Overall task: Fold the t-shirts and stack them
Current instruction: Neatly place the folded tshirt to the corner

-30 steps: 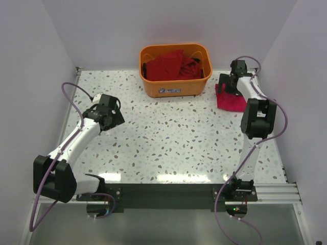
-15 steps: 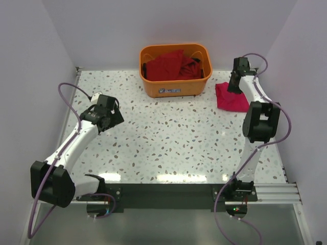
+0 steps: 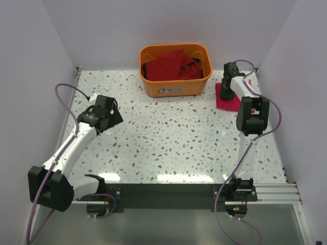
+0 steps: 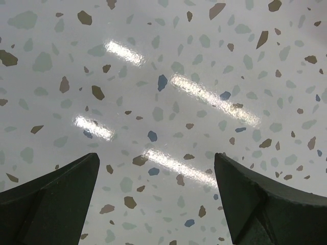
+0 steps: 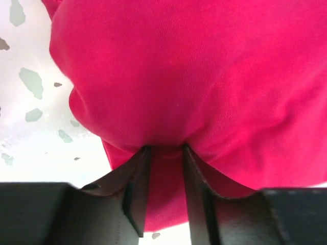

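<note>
Nearest, the left gripper (image 4: 156, 168) is held over the speckled table (image 3: 168, 132) with jaws spread wide on nothing, farther right a fold of the crimson t-shirt (image 5: 194, 76) is touched on the table by the right gripper's parted fingers, and beyond, darker red t-shirts (image 3: 166, 65) are heaped in the orange basket (image 3: 176, 88).

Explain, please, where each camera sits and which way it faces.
Top external: above, behind the bases, looking down on table, orange basket, both whole arms.
Left wrist: on the left arm, facing down at speckled table; left gripper open.
Right wrist: close over the crimson t-shirt; right gripper touches it, fingers apart.
Shared: top and right wrist both show that shirt.
</note>
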